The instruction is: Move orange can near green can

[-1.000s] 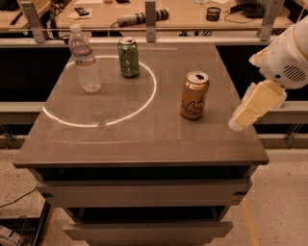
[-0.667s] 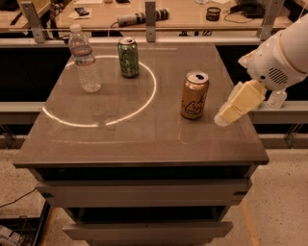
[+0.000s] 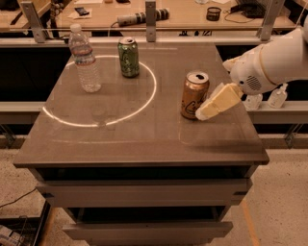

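The orange can (image 3: 193, 94) stands upright on the right half of the grey table (image 3: 139, 139). The green can (image 3: 128, 57) stands upright at the back middle, well to its left. My gripper (image 3: 204, 112) comes in from the right on a white arm. Its pale tip sits right beside the orange can's lower right side, at or almost at the can. Two pale fingers show, the far one only partly.
A clear plastic water bottle (image 3: 84, 59) stands at the back left. A bright ring of light (image 3: 101, 120) lies on the tabletop around the green can. Drawers sit under the tabletop. A cluttered bench (image 3: 159, 14) runs behind the table.
The arm has swung left and slightly down, bringing the gripper tip from the table's right edge to the orange can's side. The cans and bottle have not moved.
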`<state>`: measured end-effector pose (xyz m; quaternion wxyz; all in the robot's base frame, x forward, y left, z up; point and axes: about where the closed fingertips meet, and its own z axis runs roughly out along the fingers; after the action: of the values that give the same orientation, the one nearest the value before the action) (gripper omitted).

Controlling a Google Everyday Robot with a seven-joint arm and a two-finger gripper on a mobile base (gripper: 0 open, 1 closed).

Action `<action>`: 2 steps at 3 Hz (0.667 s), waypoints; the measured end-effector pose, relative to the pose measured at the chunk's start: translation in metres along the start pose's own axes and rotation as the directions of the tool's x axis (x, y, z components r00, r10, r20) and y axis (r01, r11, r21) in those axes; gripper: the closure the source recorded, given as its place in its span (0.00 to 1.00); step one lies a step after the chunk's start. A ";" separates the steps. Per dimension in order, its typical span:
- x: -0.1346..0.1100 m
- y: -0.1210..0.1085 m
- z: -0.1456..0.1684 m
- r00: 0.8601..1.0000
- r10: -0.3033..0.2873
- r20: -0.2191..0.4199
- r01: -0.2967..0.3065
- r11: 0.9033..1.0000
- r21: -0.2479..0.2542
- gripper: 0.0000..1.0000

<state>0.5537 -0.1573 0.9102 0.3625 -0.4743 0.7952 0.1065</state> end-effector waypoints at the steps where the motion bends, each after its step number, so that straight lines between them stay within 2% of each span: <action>1: -0.002 -0.014 0.018 0.999 0.009 0.041 -0.009 1.000 0.014 0.00; 2: -0.007 -0.019 0.032 0.997 0.016 0.070 -0.016 1.000 0.009 0.00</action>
<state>0.5871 -0.1464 0.8954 0.3915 -0.4622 0.7863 0.1223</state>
